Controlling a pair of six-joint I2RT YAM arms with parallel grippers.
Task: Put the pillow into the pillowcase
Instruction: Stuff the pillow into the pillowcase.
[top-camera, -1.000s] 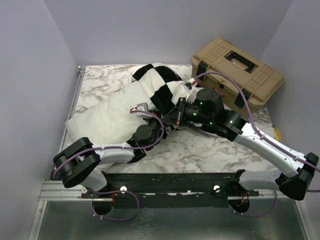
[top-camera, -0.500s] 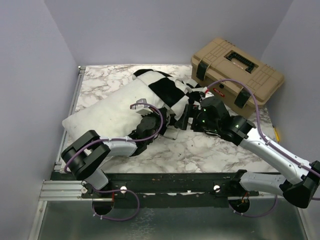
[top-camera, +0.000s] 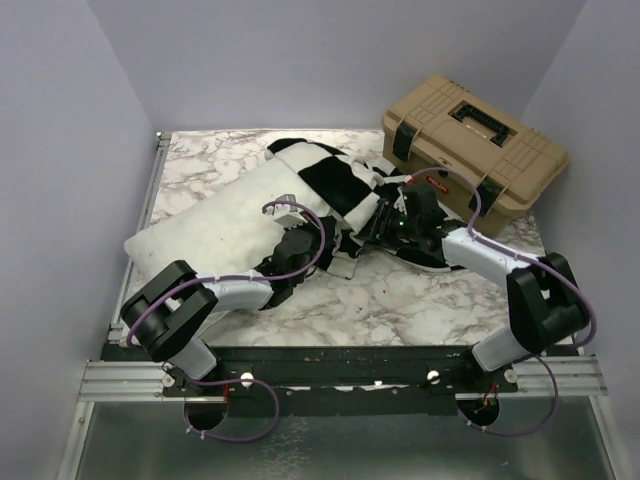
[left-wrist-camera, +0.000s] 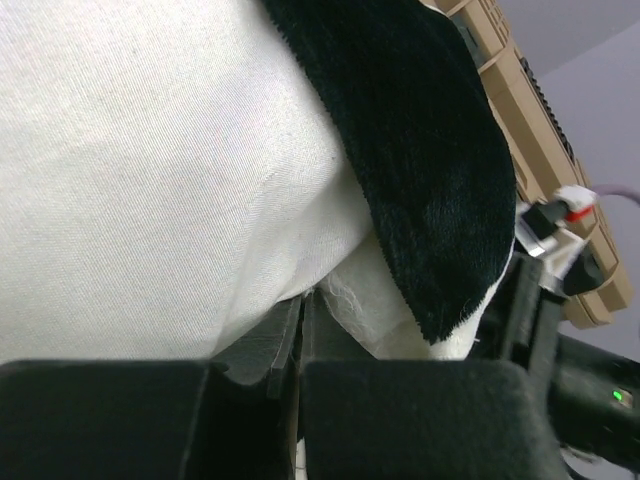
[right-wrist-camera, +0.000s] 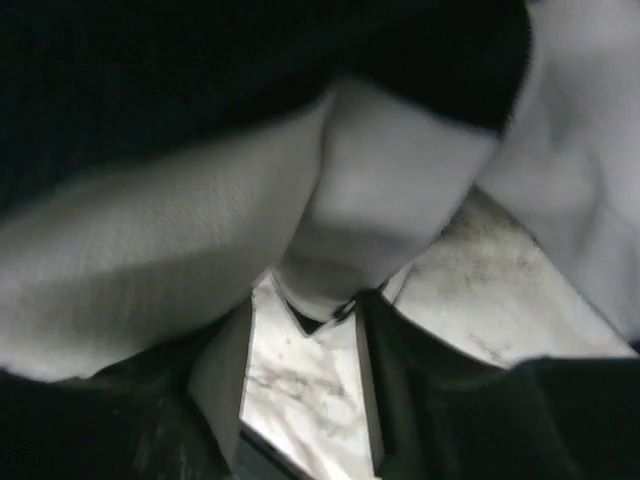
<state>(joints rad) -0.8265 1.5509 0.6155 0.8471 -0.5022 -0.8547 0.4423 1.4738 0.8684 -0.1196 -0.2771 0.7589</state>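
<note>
The white pillow (top-camera: 205, 230) lies slantwise on the left half of the table, its right end inside the black-and-white checked pillowcase (top-camera: 335, 180). My left gripper (top-camera: 335, 245) sits at the case's lower edge. In the left wrist view it (left-wrist-camera: 300, 305) is shut, pinching a thin sliver of the pillowcase's (left-wrist-camera: 420, 170) frayed white edge right beside the pillow (left-wrist-camera: 150, 170). My right gripper (top-camera: 382, 225) is low at the case's right side. In the right wrist view it (right-wrist-camera: 310, 310) stands open over bare marble, with a fold of white cloth (right-wrist-camera: 380, 210) at its tips and nothing gripped.
A tan toolbox (top-camera: 470, 140) stands at the back right, close behind the right arm. A metal rail (top-camera: 150, 200) runs along the table's left edge. Bare marble table (top-camera: 400, 300) shows in front of the pillow. Grey walls close in three sides.
My right gripper let go of the pillowcase, which dropped onto the pillow. The right arm then came down low beside it. The pillow stayed about where it was; the left gripper stayed shut.
</note>
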